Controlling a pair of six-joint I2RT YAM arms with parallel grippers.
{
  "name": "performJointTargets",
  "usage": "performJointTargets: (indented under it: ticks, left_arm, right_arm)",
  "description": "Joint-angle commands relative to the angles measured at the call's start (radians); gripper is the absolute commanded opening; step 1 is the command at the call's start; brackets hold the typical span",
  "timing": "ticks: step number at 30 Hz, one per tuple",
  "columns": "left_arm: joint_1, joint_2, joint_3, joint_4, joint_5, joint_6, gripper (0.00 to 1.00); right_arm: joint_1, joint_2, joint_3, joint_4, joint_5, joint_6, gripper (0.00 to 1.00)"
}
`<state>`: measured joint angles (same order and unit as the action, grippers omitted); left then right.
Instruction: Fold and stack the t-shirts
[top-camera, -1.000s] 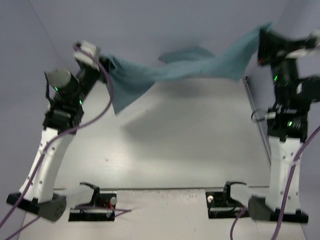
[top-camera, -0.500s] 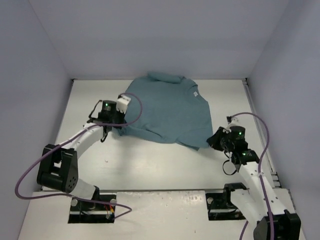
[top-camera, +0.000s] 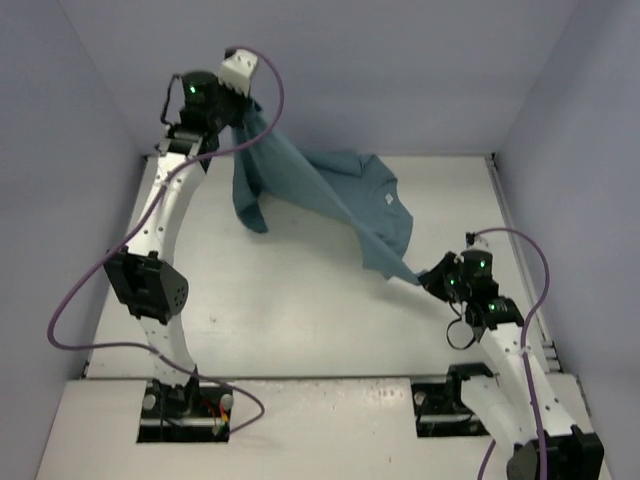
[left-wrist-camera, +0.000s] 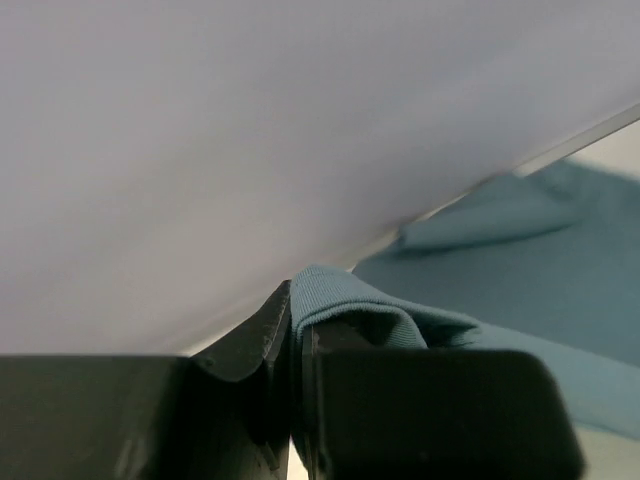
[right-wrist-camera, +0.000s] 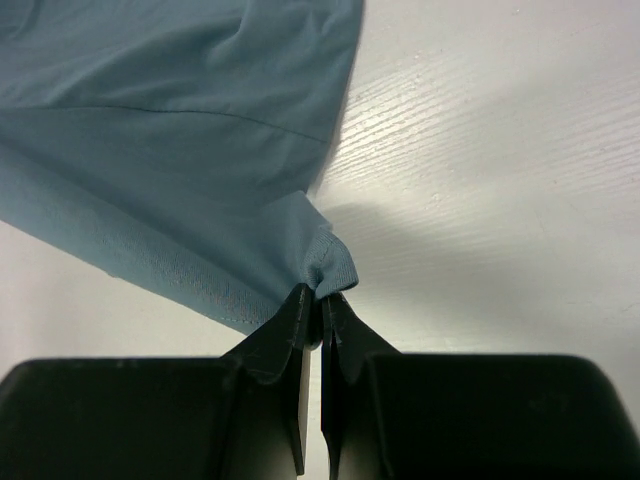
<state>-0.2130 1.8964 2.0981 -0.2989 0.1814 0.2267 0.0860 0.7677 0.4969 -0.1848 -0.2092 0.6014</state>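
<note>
Shirt (top-camera: 330, 195) spanning 11 to 4 o'clock over the surface (top-camera: 300, 310): left fingers (left-wrist-camera: 272, 338) pinch one edge high, right fingers (right-wrist-camera: 298, 318) pinch a hem corner low, presumably to spread it for folding.

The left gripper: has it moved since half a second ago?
Yes. The left gripper rose from low over the table to in front of the back wall, lifting the t-shirt.
</note>
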Motion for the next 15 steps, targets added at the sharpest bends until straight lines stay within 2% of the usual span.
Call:
performJointTargets:
  ticks: [1, 3, 6, 9, 10, 12, 15]
  left_arm:
    - [0.027, -0.16, 0.029, 0.018, 0.276, -0.034, 0.0]
    - [0.003, -0.235, -0.108, 0.002, 0.25, 0.024, 0.0]
    - [-0.01, -0.388, -0.478, 0.114, 0.192, -0.021, 0.0]
    - [-0.011, -0.615, -0.941, 0.343, 0.131, -0.183, 0.03]
    - [-0.011, -0.631, -0.97, 0.357, 0.107, -0.196, 0.03]
    - [-0.016, -0.806, -1.234, 0.388, 0.092, -0.343, 0.05]
    - [-0.083, -0.966, -1.403, 0.355, 0.099, -0.503, 0.1]
  right_arm:
    - [0.0, -0.008, 0.01, -0.014, 0.032, 0.013, 0.0]
    - [-0.001, 0.011, 0.004, -0.015, 0.028, 0.019, 0.0]
    - [0.0, 0.051, 0.01, -0.021, 0.042, 0.043, 0.0]
    - [0.0, 0.065, 0.027, -0.034, 0.106, 0.052, 0.0]
    - [0.0, 0.065, 0.034, -0.035, 0.111, 0.052, 0.0]
    - [0.0, 0.063, 0.07, -0.051, 0.161, 0.049, 0.0]
    - [-0.004, 0.081, 0.163, -0.107, 0.288, 0.025, 0.0]
